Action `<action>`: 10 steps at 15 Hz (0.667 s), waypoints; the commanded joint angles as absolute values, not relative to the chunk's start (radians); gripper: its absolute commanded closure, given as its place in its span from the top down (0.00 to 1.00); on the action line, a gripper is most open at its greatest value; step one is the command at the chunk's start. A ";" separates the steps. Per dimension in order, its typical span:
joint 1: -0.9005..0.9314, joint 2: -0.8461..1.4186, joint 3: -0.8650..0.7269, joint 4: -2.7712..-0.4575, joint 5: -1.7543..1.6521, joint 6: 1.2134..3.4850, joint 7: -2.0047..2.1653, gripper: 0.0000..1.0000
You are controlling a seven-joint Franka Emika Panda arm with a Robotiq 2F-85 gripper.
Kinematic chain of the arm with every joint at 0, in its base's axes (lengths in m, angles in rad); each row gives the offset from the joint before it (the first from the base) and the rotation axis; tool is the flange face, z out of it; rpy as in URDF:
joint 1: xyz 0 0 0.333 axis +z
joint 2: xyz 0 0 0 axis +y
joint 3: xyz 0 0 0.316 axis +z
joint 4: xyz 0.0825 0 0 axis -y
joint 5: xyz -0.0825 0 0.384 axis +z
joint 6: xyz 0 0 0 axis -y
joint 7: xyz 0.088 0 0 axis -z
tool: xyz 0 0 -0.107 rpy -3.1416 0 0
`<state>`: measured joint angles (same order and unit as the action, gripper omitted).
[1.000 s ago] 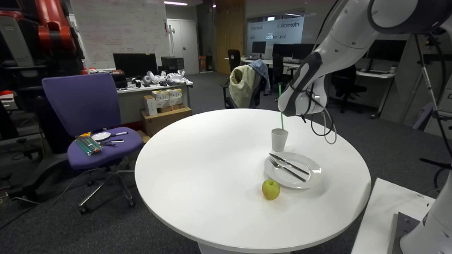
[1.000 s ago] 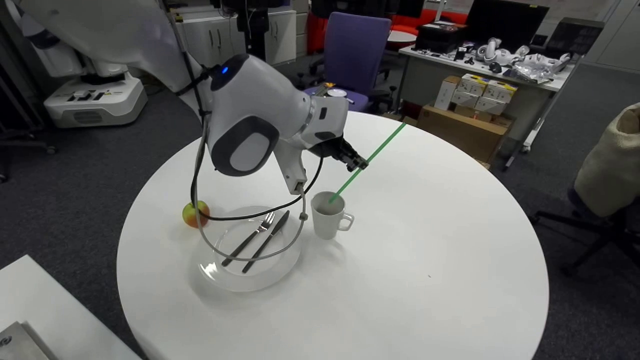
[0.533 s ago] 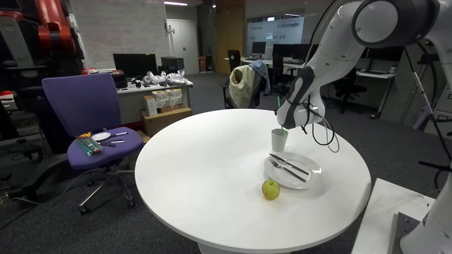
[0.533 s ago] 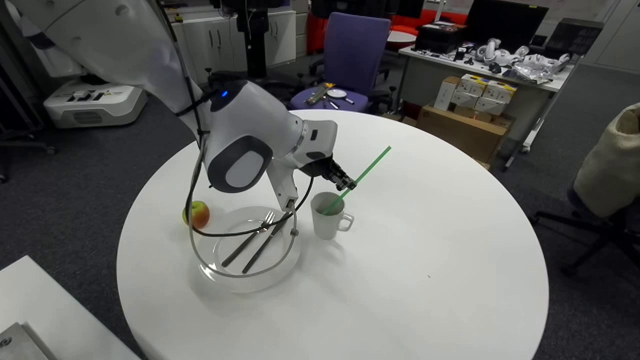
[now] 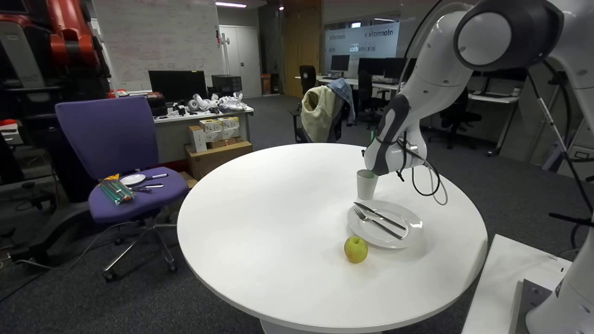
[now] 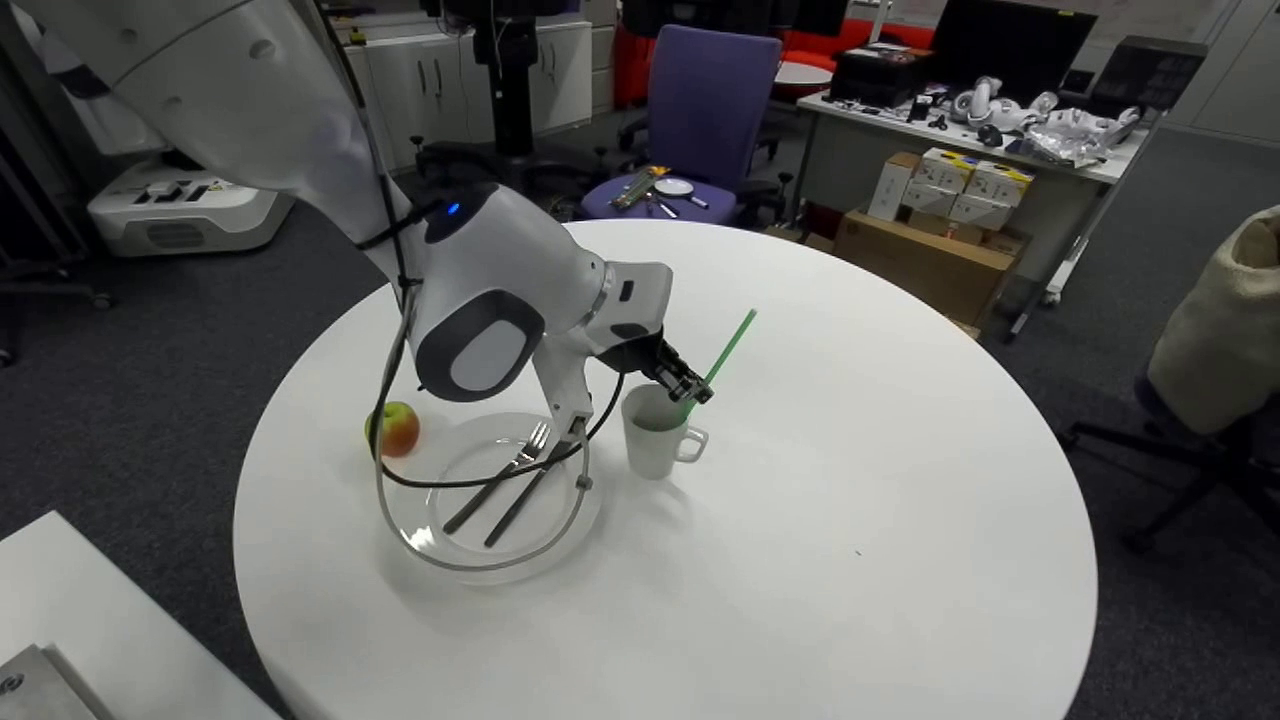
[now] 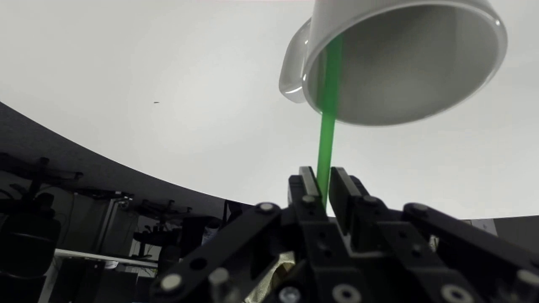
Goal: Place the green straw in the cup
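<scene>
The green straw (image 6: 732, 345) stands tilted in the white cup (image 6: 650, 445), its lower end inside. It leans on the rim near the handle, as the wrist view also shows (image 7: 327, 139). The cup stands upright in both exterior views (image 5: 366, 186). My gripper (image 6: 698, 392) is just above the cup's rim, around the straw's middle. In the wrist view the jaws (image 7: 322, 170) are slightly apart, a gap a little wider than the straw, which lies between them close against one finger. In an exterior view the arm hides most of the straw and the fingers; only its top (image 5: 371, 135) shows.
A white plate (image 5: 415, 232) with a fork (image 5: 378, 223) and a knife (image 5: 380, 215) lies beside the cup. A yellow-green apple (image 5: 356, 249) sits near the plate. The arm's cable (image 6: 480, 568) hangs over the plate. All stand on a round white table (image 5: 260, 222).
My gripper has lowered toward the cup and the straw has gone down into it. In the last half second the straw has become steeper and shifted to the rim by the handle.
</scene>
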<state>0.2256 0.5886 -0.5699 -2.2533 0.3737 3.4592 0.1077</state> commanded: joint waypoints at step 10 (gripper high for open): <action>0.212 0.354 -0.558 -2.371 0.332 3.437 0.073 1.00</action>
<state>0.2249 0.5144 -0.5697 -2.2693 0.3786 3.4595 0.1062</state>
